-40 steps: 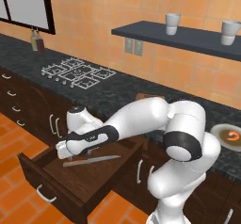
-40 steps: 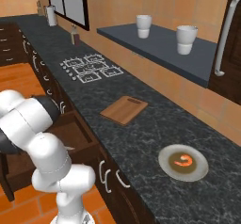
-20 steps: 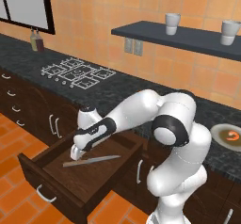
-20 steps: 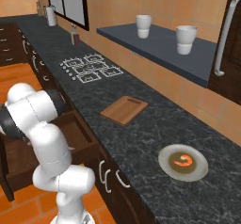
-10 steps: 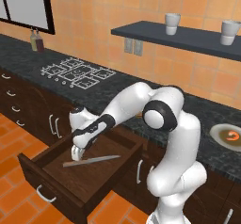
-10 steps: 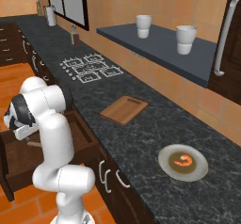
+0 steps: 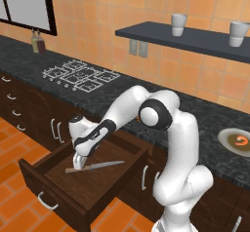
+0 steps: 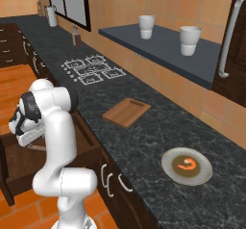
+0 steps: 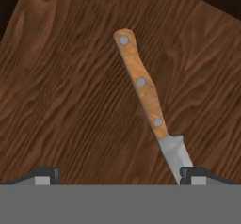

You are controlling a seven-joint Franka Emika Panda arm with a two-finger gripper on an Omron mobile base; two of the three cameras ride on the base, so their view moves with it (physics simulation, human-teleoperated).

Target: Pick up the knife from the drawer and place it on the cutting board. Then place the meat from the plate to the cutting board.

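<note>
The wide drawer (image 7: 52, 195) stands pulled out, and the knife (image 7: 101, 165) lies flat on its wooden floor (image 9: 70, 77). My gripper (image 7: 78, 164) hangs low inside the drawer over the knife's handle end, open and holding nothing. In the hand view the wooden handle (image 9: 141, 84) runs away from the gripper (image 9: 120, 175), and the blade's base (image 9: 175, 153) lies just beside the right fingertip (image 9: 197, 173). The cutting board (image 8: 126, 111) rests bare on the counter. Further right stands the plate (image 8: 202, 172) with the orange meat (image 8: 186, 164) on it.
A stove grate (image 7: 80, 75) is set into the counter left of the drawer. Two white cups (image 7: 178, 24) stand on the wall shelf. Narrow dark drawers (image 7: 12, 104) fill the cabinet at left. My own white arm arches over the drawer's right side.
The arm's elbow has swung up while the hand stayed over the knife's handle end and dipped slightly lower into the drawer. The jaws stayed open.
</note>
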